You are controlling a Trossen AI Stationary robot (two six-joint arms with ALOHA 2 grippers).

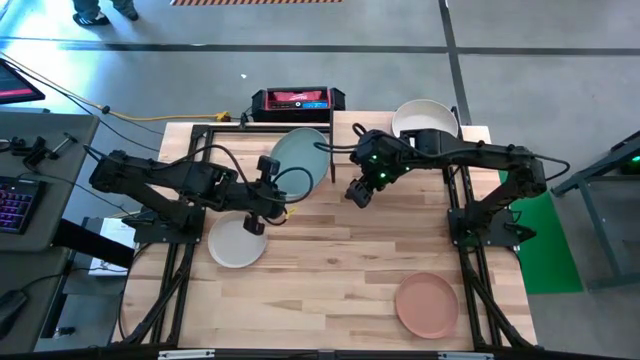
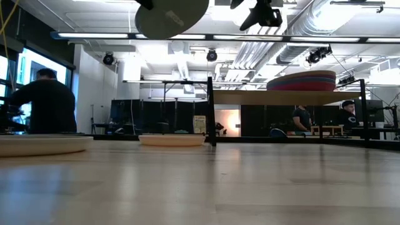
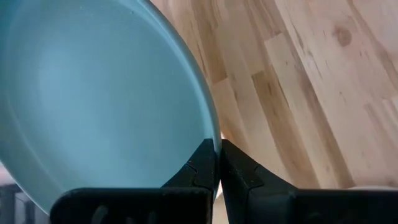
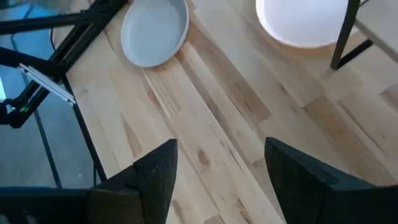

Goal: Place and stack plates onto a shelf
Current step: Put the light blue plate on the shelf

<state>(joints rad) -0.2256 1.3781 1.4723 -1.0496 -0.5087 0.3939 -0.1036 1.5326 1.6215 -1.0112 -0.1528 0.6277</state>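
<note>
Carrying the teal plate (image 1: 300,158) clenched by its rim in my left jaws (image 3: 219,163), I should keep it level toward the shelf (image 2: 294,97); right jaws (image 4: 217,177) hang released beside the shelf.

Matte teal plate (image 3: 106,93), smooth pale plank-wood table (image 1: 340,260), black metal shelf posts (image 2: 210,112).

Even, cool light falls from above across the table (image 1: 340,260), with soft shadows under both arms. In the low view, bright ceiling lights (image 2: 262,39) glare across the top, and the near tabletop at the bottom is blurred. The wrist views look slightly soft.
</note>
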